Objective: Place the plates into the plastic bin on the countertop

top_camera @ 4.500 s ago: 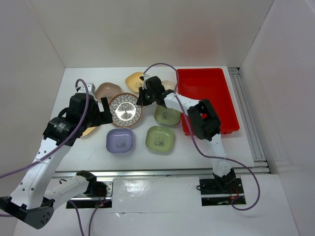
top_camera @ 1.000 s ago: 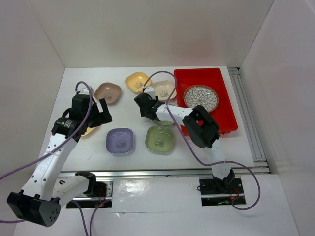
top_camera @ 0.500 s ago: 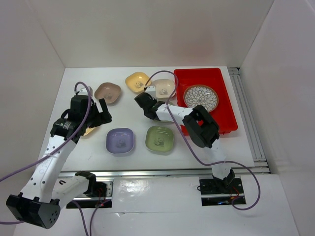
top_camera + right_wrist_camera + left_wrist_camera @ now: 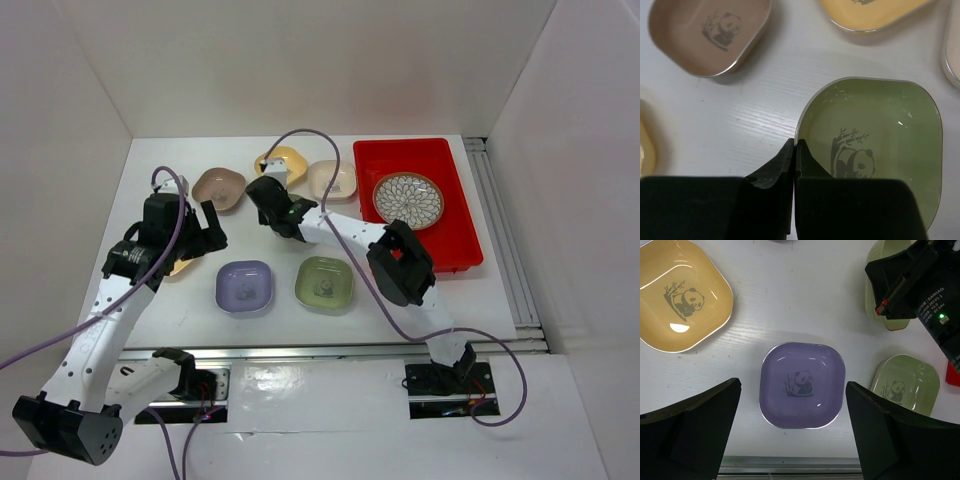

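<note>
The right pincer (image 4: 794, 145) was part-open a second ago and is now pressed together on the near rim of a green panda dish (image 4: 880, 135), having risen a little and moved leftward since it shut. That reads as a fresh grasp. This dish looks next in line for the red bin (image 4: 400, 150), and it seems to have left the surface. The round patterned plate (image 4: 408, 198), which lay mid-surface a few seconds back, now sits inside the bin, so one plate is delivered and the small dishes remain outside. The right arm rises from its base, bends with its elbow near the bin's front left corner, and stretches its forearm left, the wrist ending just short of the yellow dish (image 4: 285, 160) and the brown-pink dish (image 4: 220, 187). The left arm leans in from the left. The left pincer (image 4: 792, 385) is spread wide and empty above the lavender dish (image 4: 245, 286), with a second green dish (image 4: 324, 282) beside it.
</note>
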Robot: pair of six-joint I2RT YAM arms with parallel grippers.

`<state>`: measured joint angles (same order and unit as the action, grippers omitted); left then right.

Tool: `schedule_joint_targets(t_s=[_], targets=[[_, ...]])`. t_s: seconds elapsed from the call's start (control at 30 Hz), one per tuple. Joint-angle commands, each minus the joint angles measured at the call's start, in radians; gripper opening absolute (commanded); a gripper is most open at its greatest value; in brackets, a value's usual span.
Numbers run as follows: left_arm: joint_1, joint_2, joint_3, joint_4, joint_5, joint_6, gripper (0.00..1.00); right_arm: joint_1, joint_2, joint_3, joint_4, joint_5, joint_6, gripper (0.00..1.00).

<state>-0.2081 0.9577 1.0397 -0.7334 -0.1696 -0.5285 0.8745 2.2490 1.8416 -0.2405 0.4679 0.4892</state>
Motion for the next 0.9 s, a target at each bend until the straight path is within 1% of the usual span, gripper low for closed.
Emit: schedule_joint_targets(t_s=[0.0, 0.07, 0.1, 0.23, 0.27, 0.33, 0.4, 0.43, 0.47, 0.57, 0.67, 0.73, 0.87], targets=[[0.006, -0.016, -0.006, 0.02, 0.007, 0.002, 1.0, 0.009, -0.095, 0.047, -0.029, 0.005, -0.037, 0.0], [0.006, -0.025, -0.006, 0.02, 0.007, 0.002, 1.0, -0.026, -0.172, 0.01, -0.019, -0.032, -0.078, 0.0], [0.006, -0.025, -0.006, 0.02, 0.007, 0.002, 1.0, -0.04, -0.196, 0.01, -0.019, -0.032, -0.078, 0.0], [0.006, -0.025, -0.006, 0.02, 0.007, 0.002, 1.0, -0.124, -0.314, -0.033, -0.062, -0.014, -0.17, 0.0], [0.006, -0.025, -0.006, 0.02, 0.016, 0.002, 1.0, -0.162, -0.353, -0.042, -0.08, -0.014, -0.213, 0.0], [0.006, -0.025, -0.006, 0.02, 0.016, 0.002, 1.0, -0.201, -0.382, -0.042, -0.105, 0.005, -0.247, 0.0], [0.006, -0.025, -0.006, 0.02, 0.016, 0.002, 1.0, -0.274, -0.413, -0.051, -0.126, 0.005, -0.288, 0.0], [0.006, -0.025, -0.006, 0.02, 0.016, 0.002, 1.0, -0.328, -0.413, -0.051, -0.144, -0.005, -0.316, 0.0], [0.006, -0.025, -0.006, 0.02, 0.016, 0.002, 1.0, -0.354, -0.422, -0.051, -0.155, -0.014, -0.33, 0.0], [0.006, -0.025, -0.006, 0.02, 0.016, 0.002, 1.0, -0.44, -0.422, -0.125, -0.143, -0.048, -0.406, 0.0], [0.006, -0.016, -0.006, 0.02, 0.025, 0.002, 1.0, -0.497, -0.413, -0.205, -0.105, -0.093, -0.435, 0.0], [0.006, -0.016, -0.006, 0.02, 0.025, 0.002, 1.0, -0.535, -0.387, -0.246, -0.077, -0.094, -0.468, 0.0], [0.006, -0.016, -0.015, 0.029, 0.025, 0.002, 1.0, -0.568, -0.315, -0.257, -0.056, -0.081, -0.531, 0.0]])
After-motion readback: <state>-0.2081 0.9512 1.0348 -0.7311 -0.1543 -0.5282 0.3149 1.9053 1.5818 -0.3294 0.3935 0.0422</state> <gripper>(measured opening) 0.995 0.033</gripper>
